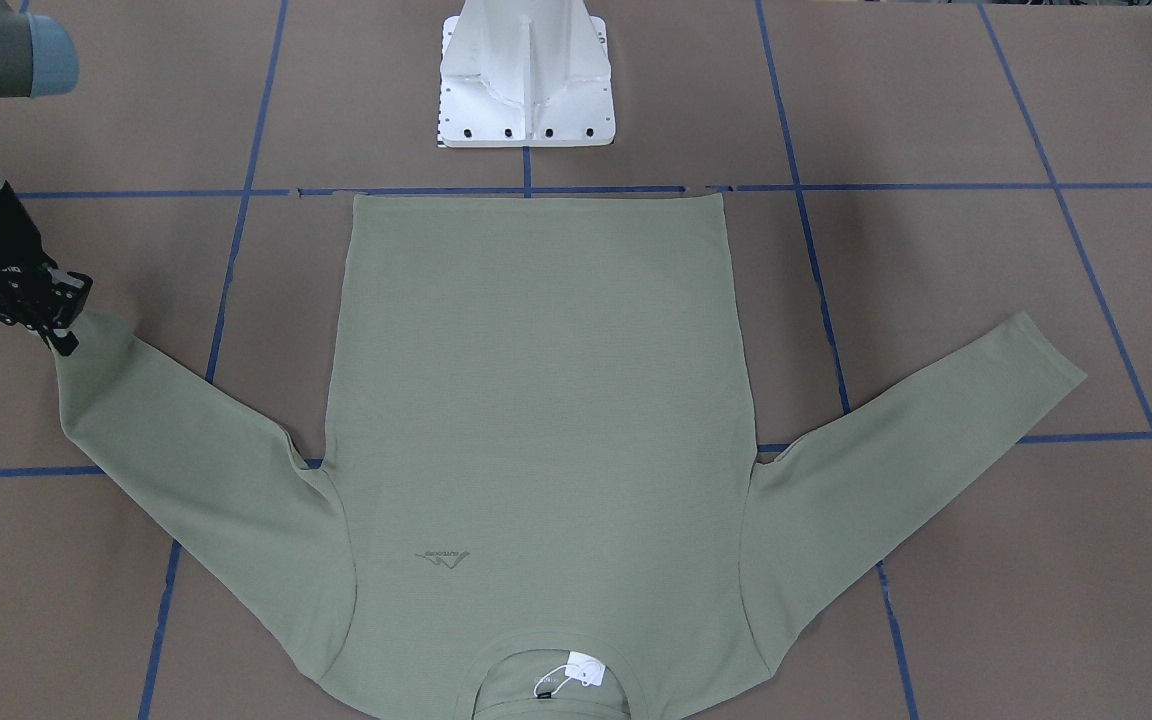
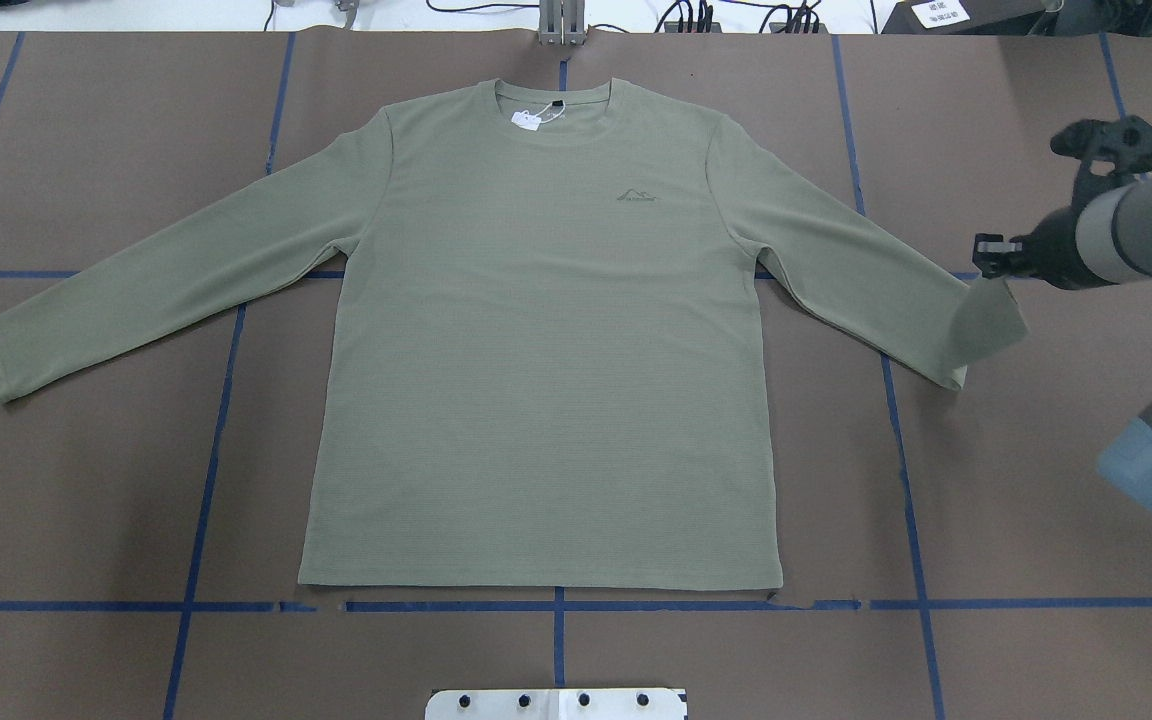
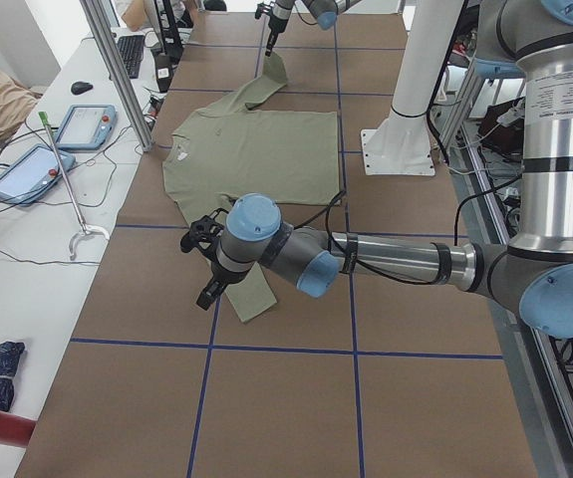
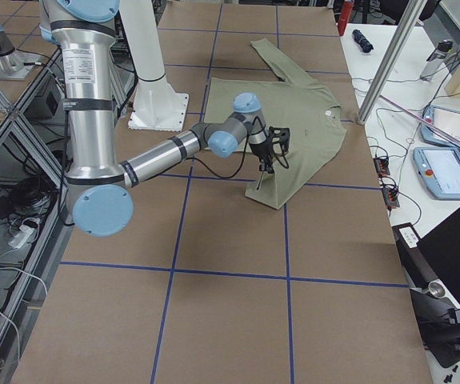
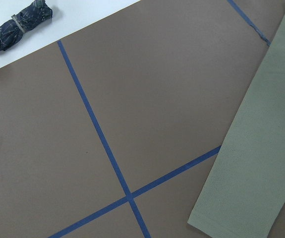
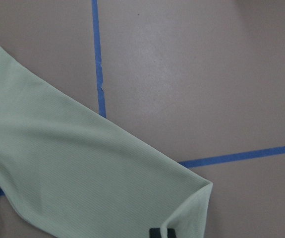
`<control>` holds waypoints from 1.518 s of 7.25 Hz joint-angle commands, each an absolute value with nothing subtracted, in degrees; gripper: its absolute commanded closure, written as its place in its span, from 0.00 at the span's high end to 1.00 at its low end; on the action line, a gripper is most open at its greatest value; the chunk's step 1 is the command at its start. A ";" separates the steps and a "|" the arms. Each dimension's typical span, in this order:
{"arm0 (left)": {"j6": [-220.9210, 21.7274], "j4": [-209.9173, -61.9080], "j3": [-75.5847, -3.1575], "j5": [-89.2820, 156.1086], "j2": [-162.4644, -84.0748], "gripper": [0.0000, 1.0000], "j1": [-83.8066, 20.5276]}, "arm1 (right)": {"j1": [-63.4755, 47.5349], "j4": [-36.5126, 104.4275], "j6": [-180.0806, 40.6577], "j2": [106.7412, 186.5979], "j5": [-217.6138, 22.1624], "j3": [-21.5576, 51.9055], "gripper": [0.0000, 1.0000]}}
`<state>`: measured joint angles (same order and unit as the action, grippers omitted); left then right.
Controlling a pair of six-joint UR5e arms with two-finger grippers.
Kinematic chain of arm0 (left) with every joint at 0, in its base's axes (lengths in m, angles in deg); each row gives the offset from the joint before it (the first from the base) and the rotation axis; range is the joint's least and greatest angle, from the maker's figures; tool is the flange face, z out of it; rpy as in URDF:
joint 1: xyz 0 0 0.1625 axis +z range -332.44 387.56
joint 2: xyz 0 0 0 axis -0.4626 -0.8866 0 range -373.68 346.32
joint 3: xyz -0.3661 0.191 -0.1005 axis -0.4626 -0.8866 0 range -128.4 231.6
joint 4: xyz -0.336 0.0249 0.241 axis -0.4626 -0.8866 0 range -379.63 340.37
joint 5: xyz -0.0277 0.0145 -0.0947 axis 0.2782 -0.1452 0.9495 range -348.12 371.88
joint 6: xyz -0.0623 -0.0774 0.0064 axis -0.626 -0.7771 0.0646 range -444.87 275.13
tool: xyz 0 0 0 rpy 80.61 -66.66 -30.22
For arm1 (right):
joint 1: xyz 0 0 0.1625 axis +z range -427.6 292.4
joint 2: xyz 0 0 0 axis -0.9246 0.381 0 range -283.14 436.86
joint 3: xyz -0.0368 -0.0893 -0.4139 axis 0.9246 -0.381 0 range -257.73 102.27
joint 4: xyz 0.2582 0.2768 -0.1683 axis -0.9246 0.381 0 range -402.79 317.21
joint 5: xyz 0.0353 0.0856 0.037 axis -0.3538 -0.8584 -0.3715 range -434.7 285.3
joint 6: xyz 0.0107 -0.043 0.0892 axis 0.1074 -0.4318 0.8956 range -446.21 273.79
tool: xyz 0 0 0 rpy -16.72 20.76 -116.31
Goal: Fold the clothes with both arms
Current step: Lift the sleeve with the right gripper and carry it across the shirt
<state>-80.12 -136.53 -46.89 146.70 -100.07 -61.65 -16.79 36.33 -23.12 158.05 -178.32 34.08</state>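
Note:
The sage-green shirt [image 2: 536, 350] lies flat and face up on the brown table, sleeves spread and its hem toward the robot. My right gripper [image 2: 984, 265] is shut on the cuff of the sleeve on my right and holds it slightly raised and curled; the grip also shows from the front [image 1: 64, 338]. In the right wrist view a black fingertip [image 6: 161, 232] sits on that cuff [image 6: 192, 208]. My left gripper [image 3: 209, 289] hovers beside the other cuff [image 3: 251, 299]; whether it is open or shut I cannot tell. The left wrist view shows that cuff [image 5: 241, 198], with no fingers.
The white pedestal base [image 1: 526, 80] stands just behind the shirt's hem. Blue tape lines [image 2: 556, 605] grid the table. A side table beyond the collar holds tablets [image 3: 87, 124] and cables, with a metal pole [image 3: 117, 70]. A folded umbrella [image 5: 18, 25] lies off the table's left end.

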 commanded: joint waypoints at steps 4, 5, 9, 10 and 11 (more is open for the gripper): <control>-80.21 -136.44 -46.75 146.62 -99.98 1.00 -61.65 | -27.07 61.98 -10.36 108.86 -160.34 5.75 0.00; -80.21 -136.44 -46.66 146.62 -99.90 1.00 -61.74 | -29.52 60.32 -9.06 101.55 -155.00 -1.81 0.00; -80.12 -136.44 -45.26 146.62 -99.90 1.00 -62.35 | -39.62 47.30 -8.69 91.10 -141.89 -18.92 0.00; -80.12 -136.44 -45.00 146.62 -99.81 1.00 -62.36 | -41.48 42.95 -8.78 88.84 -140.11 -23.28 0.00; -80.03 -136.44 -44.73 146.70 -99.81 1.00 -62.44 | -42.72 40.64 -8.43 84.46 -137.31 -29.68 0.00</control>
<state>-80.10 -136.44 -45.06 146.63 -99.84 -62.34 -40.65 44.03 -8.66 88.77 -140.70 -22.91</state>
